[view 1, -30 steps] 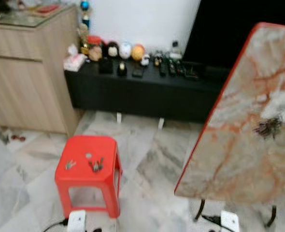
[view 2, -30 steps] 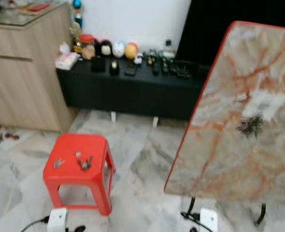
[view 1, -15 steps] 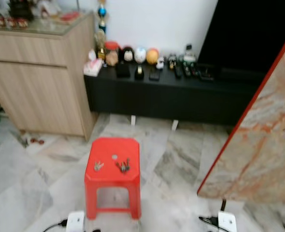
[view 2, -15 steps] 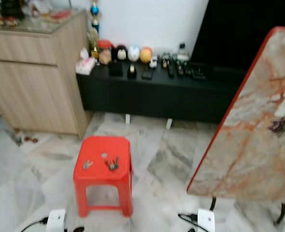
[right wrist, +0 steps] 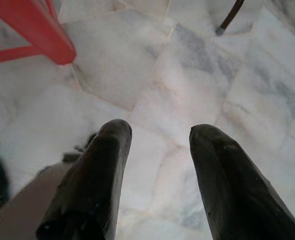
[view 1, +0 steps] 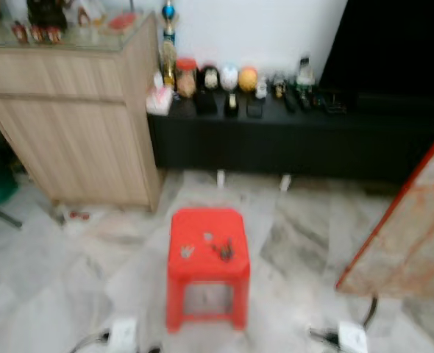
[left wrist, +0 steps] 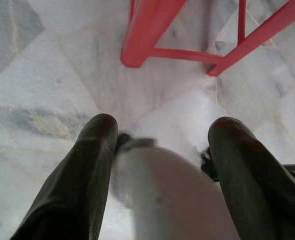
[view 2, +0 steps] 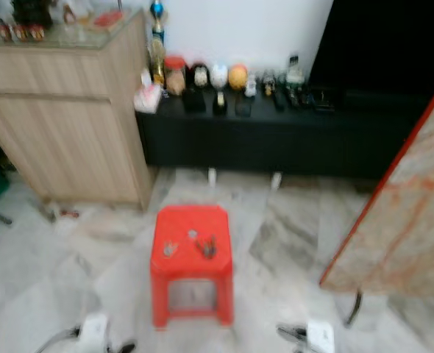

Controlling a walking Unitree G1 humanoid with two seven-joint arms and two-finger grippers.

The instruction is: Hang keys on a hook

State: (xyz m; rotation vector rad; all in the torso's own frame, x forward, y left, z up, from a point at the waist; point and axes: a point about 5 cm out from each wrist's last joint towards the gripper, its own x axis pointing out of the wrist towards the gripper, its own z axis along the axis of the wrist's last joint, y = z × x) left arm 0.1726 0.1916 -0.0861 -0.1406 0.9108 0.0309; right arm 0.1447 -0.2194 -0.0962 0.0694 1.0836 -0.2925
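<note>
Step in hand, judged: approach to red stool. The stool should be squared up and closed on before any reach is made.

Keys: dark bunch, middle of stool top; a smaller set is seen nearer its left edge.

Left gripper: fingers spread, nothing held, hung over marble floor.

Right gripper: likewise spread and unladen.

Containers: wooden cabinet, contents not discernible.
</note>
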